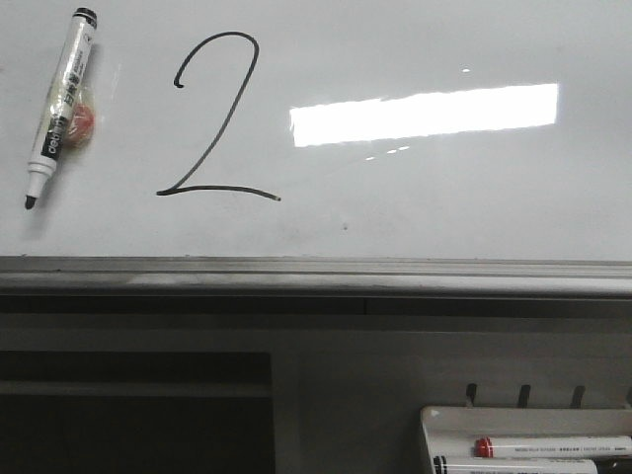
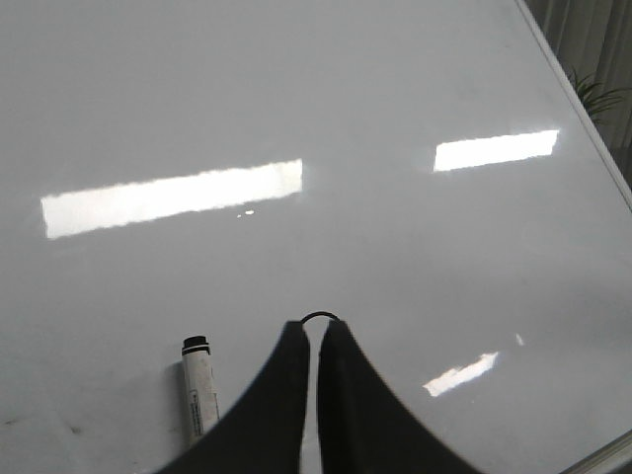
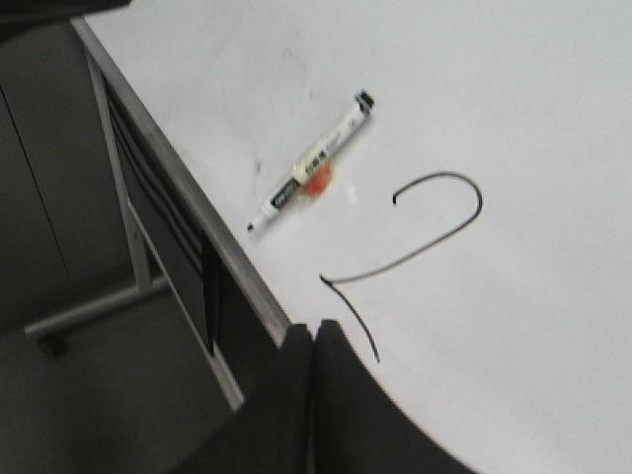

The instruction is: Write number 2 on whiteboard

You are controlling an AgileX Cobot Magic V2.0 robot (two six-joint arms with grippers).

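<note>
The number 2 (image 1: 212, 118) is drawn in thin black line on the whiteboard (image 1: 444, 197), left of a bright light reflection. A black marker (image 1: 61, 107) lies uncapped on the board to the 2's left, tip toward the rail. No gripper shows in the front view. My left gripper (image 2: 316, 328) is slightly open and empty over the whiteboard (image 2: 346, 99); the hook of the 2 (image 2: 319, 316) peeks past its tips, the marker (image 2: 198, 390) beside it. My right gripper (image 3: 313, 331) is shut and empty at the board's edge, near the 2 (image 3: 425, 237) and marker (image 3: 314, 173).
A grey metal rail (image 1: 316, 276) edges the board's near side, also in the right wrist view (image 3: 212, 222). A small white tray (image 1: 434, 420) below at the right holds spare markers, one red-capped (image 1: 553, 446). A reddish blob (image 1: 83, 120) sits by the lying marker.
</note>
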